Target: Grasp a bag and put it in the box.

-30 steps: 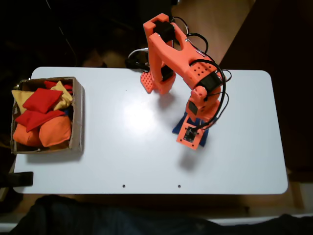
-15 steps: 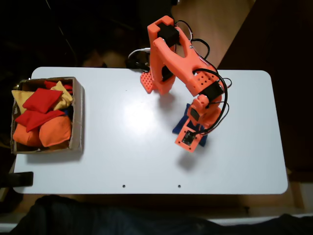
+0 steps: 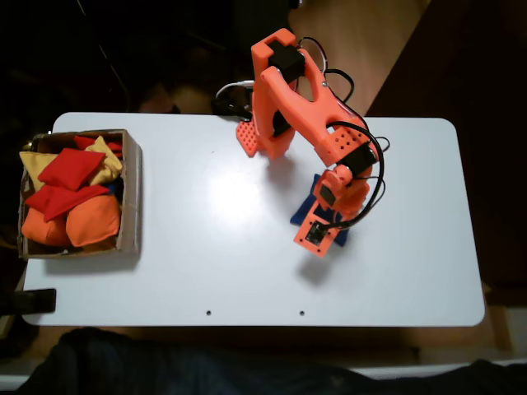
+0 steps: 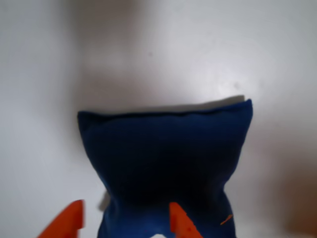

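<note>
the orange two-finger gripper (image 4: 126, 220) opens at the near edge of the royal-blue square fabric beanbag (image 4: 166, 166) on the white table (image 3: 206, 247), to grasp it for the carry to the low brown cardboard box (image 3: 130, 193) at far left.

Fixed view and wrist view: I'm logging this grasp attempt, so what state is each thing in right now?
Blue beanbag: lying on the white table, its sides curving in.
Gripper: down at the beanbag's near end, one fingertip over the fabric, one beside it; opening, not gripping.
Cardboard box: open-topped, piled with red, orange and yellow beanbags.
</note>
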